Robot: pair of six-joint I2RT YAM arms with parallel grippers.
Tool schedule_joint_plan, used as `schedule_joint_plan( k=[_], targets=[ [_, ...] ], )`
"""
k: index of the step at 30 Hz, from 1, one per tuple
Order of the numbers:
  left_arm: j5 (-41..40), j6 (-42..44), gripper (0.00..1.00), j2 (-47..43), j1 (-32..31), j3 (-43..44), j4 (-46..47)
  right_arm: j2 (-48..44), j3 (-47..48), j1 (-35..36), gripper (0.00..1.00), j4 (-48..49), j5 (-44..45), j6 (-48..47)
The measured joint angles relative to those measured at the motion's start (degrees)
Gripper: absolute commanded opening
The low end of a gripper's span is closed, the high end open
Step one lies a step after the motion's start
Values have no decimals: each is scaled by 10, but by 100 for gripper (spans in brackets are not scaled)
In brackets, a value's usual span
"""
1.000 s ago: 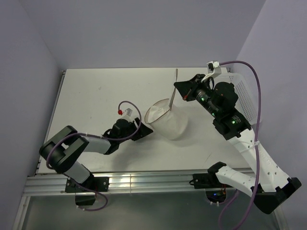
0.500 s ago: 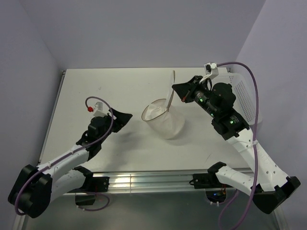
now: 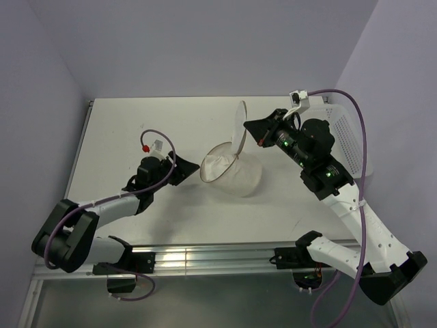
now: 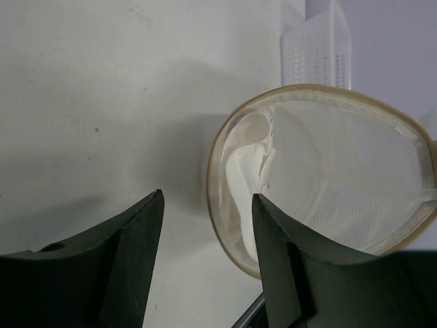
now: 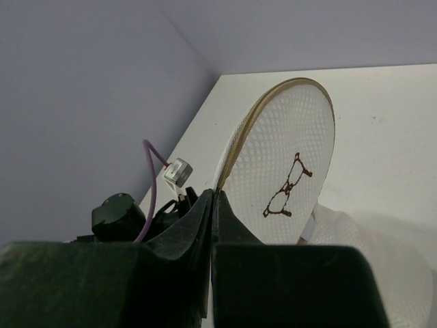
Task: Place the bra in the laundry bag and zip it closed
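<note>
The laundry bag (image 3: 235,176) lies on its side mid-table, its tan-rimmed mouth (image 4: 217,179) facing left. Inside the mouth the white bra (image 4: 244,167) is bunched against the mesh. The bag's round flap (image 5: 287,154), printed with a small bra symbol, stands lifted above the mouth. My right gripper (image 5: 215,196) is shut on the flap's zippered rim, up at the bag's far side (image 3: 248,128). My left gripper (image 3: 192,167) stands open just left of the mouth, with nothing between its fingers (image 4: 268,229) and the right finger overlapping the rim.
A white perforated plastic basket (image 3: 347,135) stands at the table's right edge behind the right arm, and shows in the left wrist view as the basket (image 4: 316,46) beyond the bag. The left arm's wrist (image 5: 117,216) is held above the table.
My left gripper pulled back left from the bag's mouth, then came partway back toward it. The right gripper kept its hold and barely moved; the bag shifted slightly left.
</note>
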Motion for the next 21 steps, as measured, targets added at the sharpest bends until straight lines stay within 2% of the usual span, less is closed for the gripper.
schedule_joint_plan(
  k=[9, 14, 16, 19, 21],
  targets=[
    [40, 1, 35, 80, 0, 15, 77, 0, -9, 0, 0, 3, 0, 0],
    [54, 0, 32, 98, -5, 16, 94, 0, -9, 0, 0, 5, 0, 0],
    [54, -1, 24, 104, -9, 16, 95, 0, -9, 0, 0, 5, 0, 2],
    [53, 0, 27, 108, -12, 16, 94, -1, -9, 0, 0, 5, 0, 2],
    [49, 0, 25, 108, -12, 16, 93, -1, -9, 0, 0, 5, 0, 2]
  ],
)
